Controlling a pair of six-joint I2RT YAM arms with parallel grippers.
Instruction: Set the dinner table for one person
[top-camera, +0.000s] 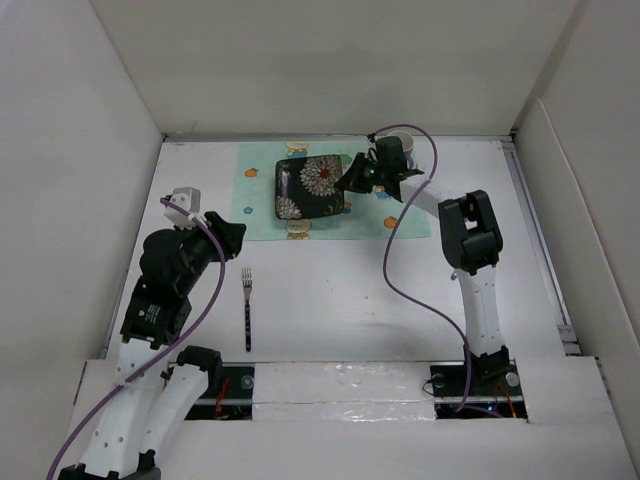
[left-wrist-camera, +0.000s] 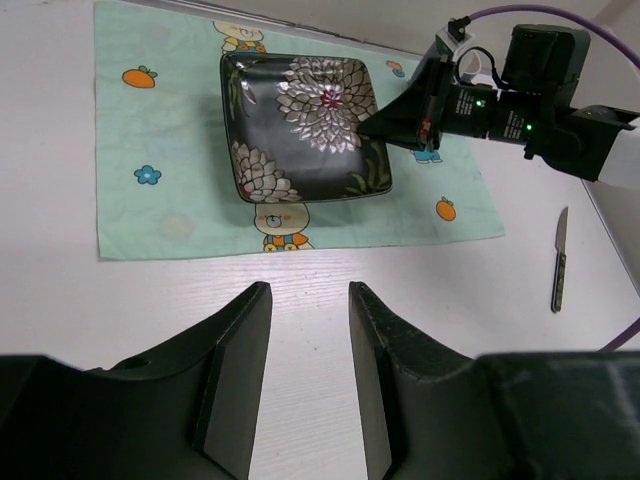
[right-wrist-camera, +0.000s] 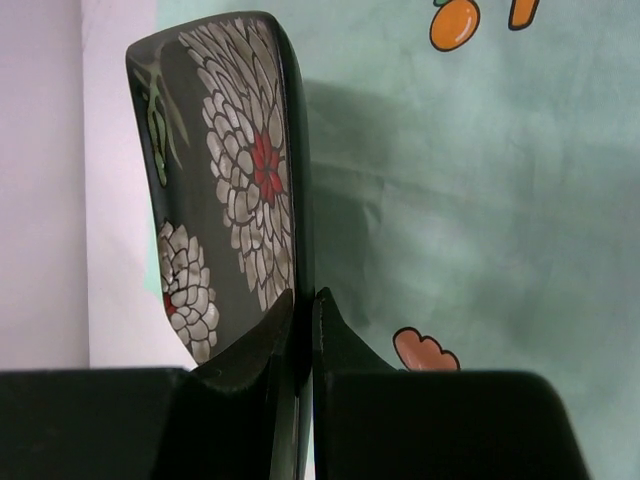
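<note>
white desk (top-camera: 340, 290) filling most of the top view, right fingers (right-wrist-camera: 250, 400) clamped on the right edge of the plate (top-camera: 312, 187) up top on the mat (top-camera: 260, 210), left fingers (left-wrist-camera: 235, 380) apart and empty at left, fork (top-camera: 247, 310) lower left

Right tool (right-wrist-camera: 307, 305) tight on rim of black floral plate (right-wrist-camera: 230, 180) (mint placemat (right-wrist-camera: 450, 200) behind)

Cup (top-camera: 394, 150) partly hidden behind right gripper (top-camera: 352, 180)

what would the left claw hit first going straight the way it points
Likely neither the green placemat nor the flowered plate; the left claw rides high and points nearly level, so what it would hit first is unclear.
</note>
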